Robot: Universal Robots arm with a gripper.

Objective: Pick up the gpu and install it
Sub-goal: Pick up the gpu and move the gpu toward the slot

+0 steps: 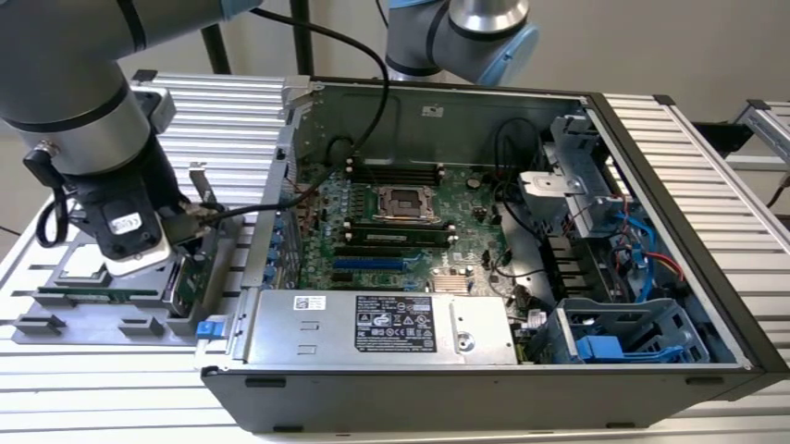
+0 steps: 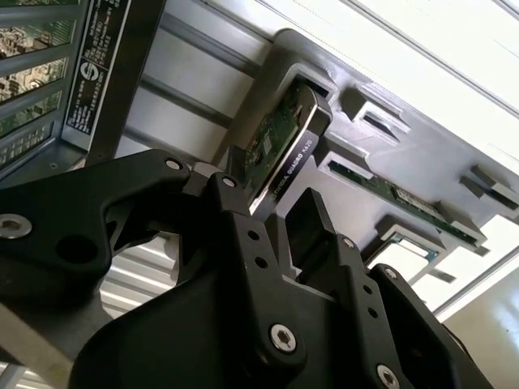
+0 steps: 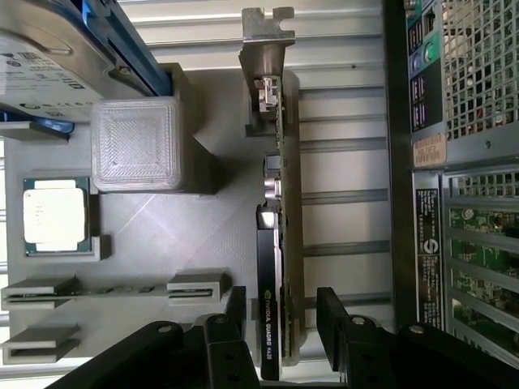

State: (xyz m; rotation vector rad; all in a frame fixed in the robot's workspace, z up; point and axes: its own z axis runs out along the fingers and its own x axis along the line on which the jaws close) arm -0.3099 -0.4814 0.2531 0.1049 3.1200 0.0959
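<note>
While the black gripper (image 3: 282, 300) hangs unclosed astride the upright green-and-black gpu card (image 3: 271, 243), nine o'clock of the metal case (image 1: 494, 407), pickup needs a squeeze.

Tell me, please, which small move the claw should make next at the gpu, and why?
Probably close the claw on the gpu. In the first wrist view its fingers stand open on either side of the card, which sits on edge in the grey holder, and a gap shows at one finger, so nothing is gripped yet.
</note>
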